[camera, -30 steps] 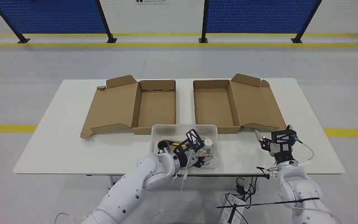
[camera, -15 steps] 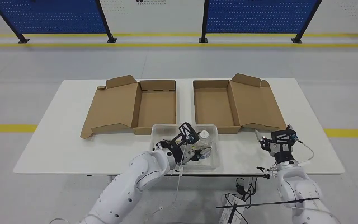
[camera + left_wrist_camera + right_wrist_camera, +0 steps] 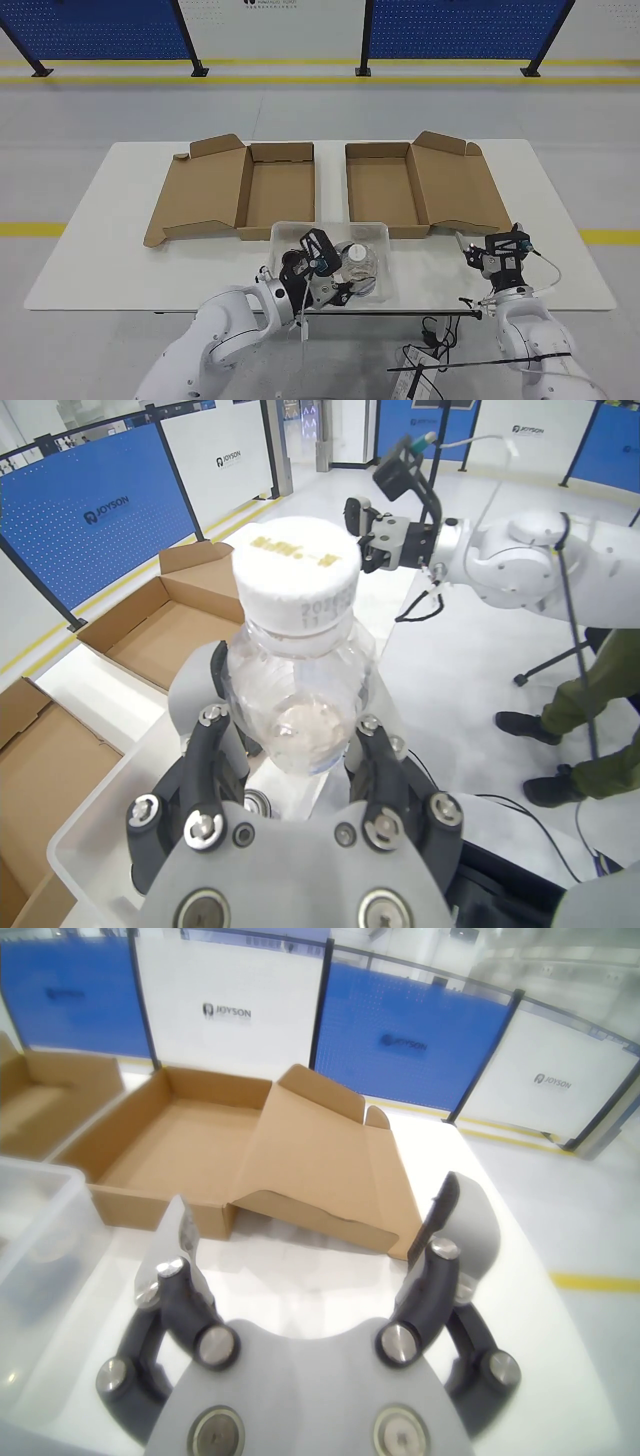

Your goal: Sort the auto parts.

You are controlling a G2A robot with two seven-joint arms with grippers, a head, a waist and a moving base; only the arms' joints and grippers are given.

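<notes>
A clear plastic bottle (image 3: 295, 680) with a white cap (image 3: 297, 565) is clamped between the fingers of my left gripper (image 3: 292, 712), which is shut on it. From above, the left gripper (image 3: 318, 256) holds the bottle (image 3: 358, 262) over the clear plastic bin (image 3: 328, 226), cap pointing up. A dark round part (image 3: 292, 263) lies in the bin's left end, and a metal ring part (image 3: 257, 800) shows under the bottle. My right gripper (image 3: 315, 1213) stands open and holds nothing, above the table near the right front edge (image 3: 490, 254).
Two open cardboard boxes lie behind the bin, one on the left (image 3: 280, 195) and one on the right (image 3: 380, 190), each with its lid folded outward. The right box (image 3: 185, 1138) lies ahead of the right gripper. The table's front edge (image 3: 430, 312) is close.
My left gripper has drawn back to the left over the bin, carrying the bottle with it. The right arm has kept still.
</notes>
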